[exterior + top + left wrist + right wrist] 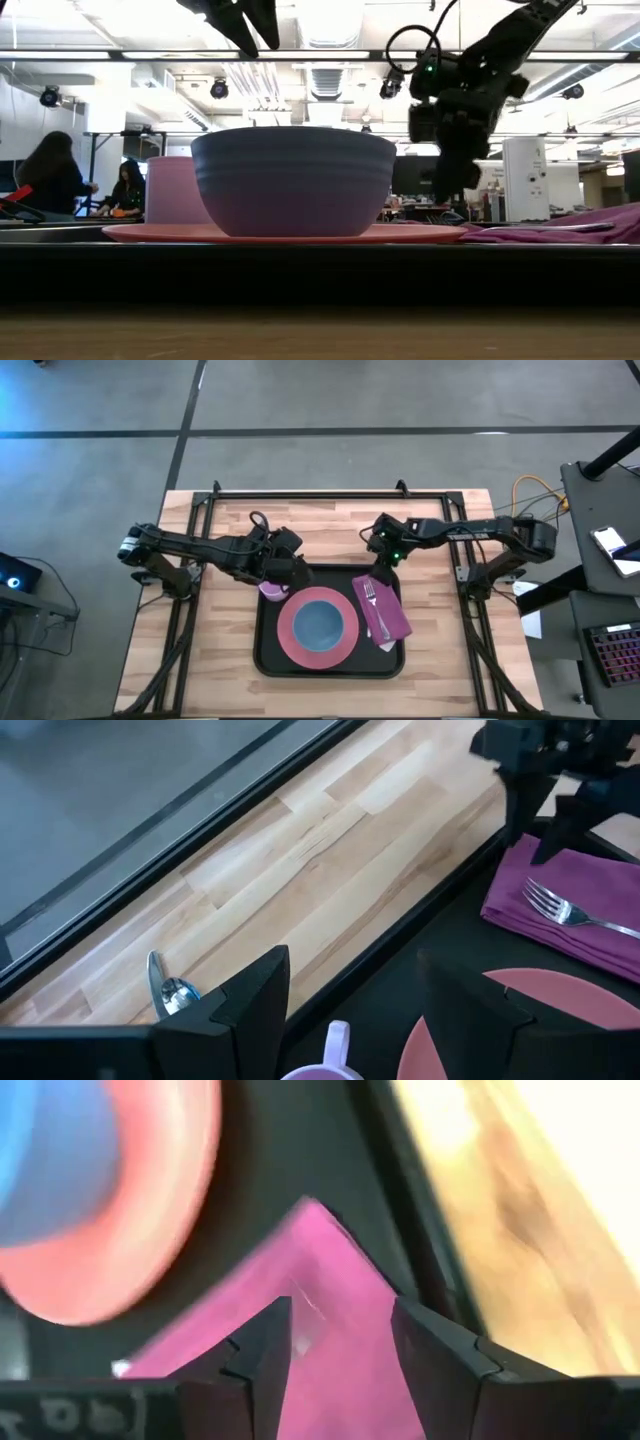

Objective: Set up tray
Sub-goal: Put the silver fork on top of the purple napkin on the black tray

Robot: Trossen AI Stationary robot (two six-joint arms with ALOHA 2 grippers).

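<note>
The black tray (268, 650) lies mid-table. On it a pink plate (290, 640) carries a blue bowl (320, 624). A purple napkin (392, 615) with a fork (373, 605) on top lies along the tray's right side. A lilac cup (270, 591) stands in the far-left corner. My left gripper (290, 567) hangs open well above the cup (335, 1045), high up in the low view (240, 20). My right gripper (378, 555) is open just over the napkin's far end (335, 1370). Neither touches anything.
A spoon (165, 992) lies on the bare wood beyond the tray's far edge, under my left arm. Black frame rails run along the table's far, left and right edges. Free wood shows on both sides of the tray. People sit far off in the room (60, 180).
</note>
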